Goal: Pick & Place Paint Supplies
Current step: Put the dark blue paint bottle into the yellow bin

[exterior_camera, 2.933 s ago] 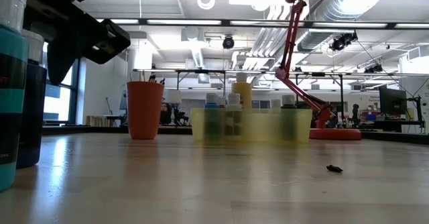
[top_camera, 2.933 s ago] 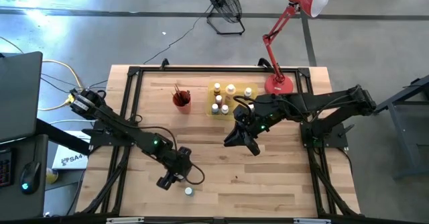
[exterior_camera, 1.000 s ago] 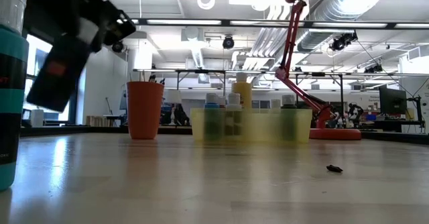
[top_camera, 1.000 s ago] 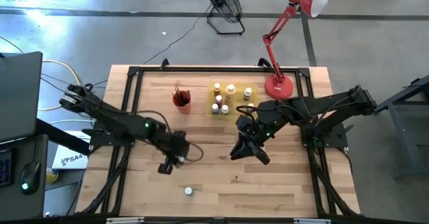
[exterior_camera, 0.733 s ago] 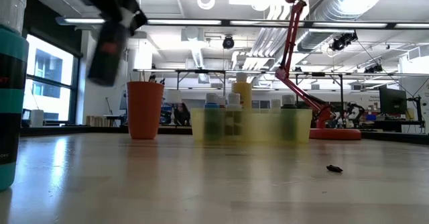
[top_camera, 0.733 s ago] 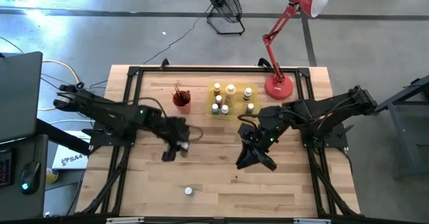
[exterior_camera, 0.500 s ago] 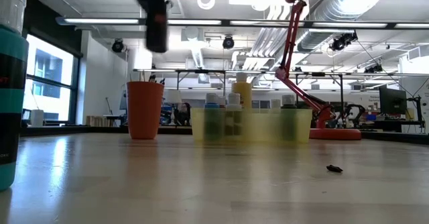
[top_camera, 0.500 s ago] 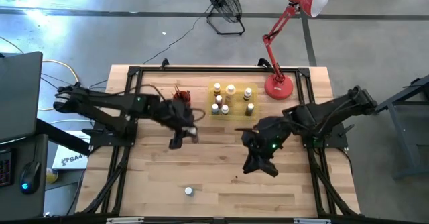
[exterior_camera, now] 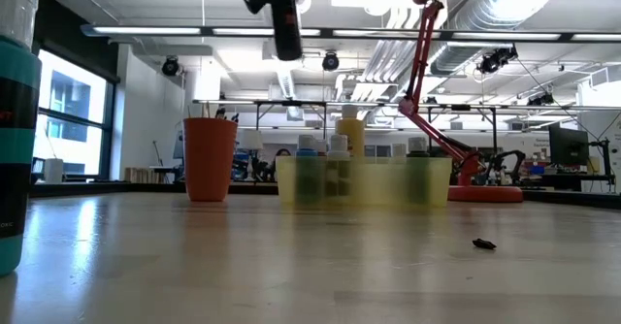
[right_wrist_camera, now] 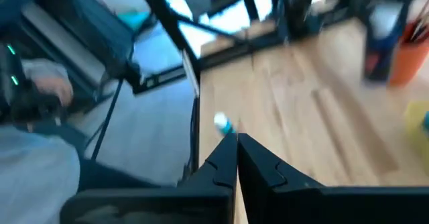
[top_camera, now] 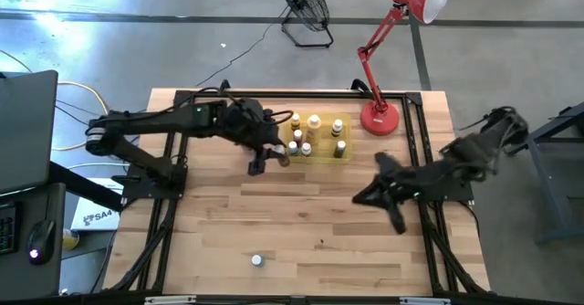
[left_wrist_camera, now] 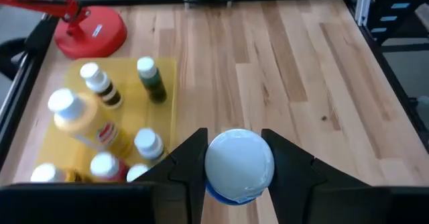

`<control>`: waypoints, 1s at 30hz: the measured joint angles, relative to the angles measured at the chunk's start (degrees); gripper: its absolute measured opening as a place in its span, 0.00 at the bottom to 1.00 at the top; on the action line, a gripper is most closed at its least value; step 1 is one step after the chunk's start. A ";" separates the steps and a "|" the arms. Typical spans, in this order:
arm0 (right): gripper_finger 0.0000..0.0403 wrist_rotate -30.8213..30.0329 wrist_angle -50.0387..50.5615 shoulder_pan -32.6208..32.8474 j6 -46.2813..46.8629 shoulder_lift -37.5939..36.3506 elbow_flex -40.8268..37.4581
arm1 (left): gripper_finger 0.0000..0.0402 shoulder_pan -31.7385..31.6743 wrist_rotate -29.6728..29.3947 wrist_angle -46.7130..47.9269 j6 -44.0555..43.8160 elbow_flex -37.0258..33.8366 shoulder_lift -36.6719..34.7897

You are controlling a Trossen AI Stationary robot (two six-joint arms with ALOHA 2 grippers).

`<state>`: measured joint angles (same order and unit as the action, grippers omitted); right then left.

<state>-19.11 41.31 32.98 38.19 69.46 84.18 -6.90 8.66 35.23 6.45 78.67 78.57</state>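
left wrist view | left fingers (left_wrist_camera: 191, 167) grip white-capped bottle (left_wrist_camera: 239, 165) | right fingers (right_wrist_camera: 236, 158) closed, empty

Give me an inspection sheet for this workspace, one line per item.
Surface: light wooden table, black frame rails along its edges.
Job's things: white-capped bottles in the flat yellow tray; one white-capped bottle held above the tray's edge; another stray bottle near the front edge; brushes not discernible.
Clutter: red cup; red desk lamp.
Grippers: left gripper shut on the held bottle; right gripper shut, empty, at the table's right side.
Cables: yellow and black cables off the table's left.
Surroundings: floor fan.
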 joint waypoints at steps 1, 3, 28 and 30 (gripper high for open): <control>0.01 -1.26 0.03 0.21 -0.76 -1.01 0.00 | 0.30 -0.02 0.28 -1.12 0.36 0.00 0.73; 0.01 -2.98 0.16 0.30 -1.99 -2.91 0.00 | 0.30 0.00 0.24 -3.72 0.91 0.07 2.60; 0.01 -6.35 -22.03 -5.02 1.19 -18.11 -30.26 | 0.30 -16.71 -5.38 -3.32 0.81 5.76 8.87; 0.01 -6.17 -22.22 -6.17 1.15 -18.69 -30.58 | 0.30 -17.65 -5.30 -5.97 0.76 4.50 9.41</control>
<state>-25.27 19.08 26.81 39.34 50.77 53.60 -24.54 3.35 29.27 7.21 83.17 87.98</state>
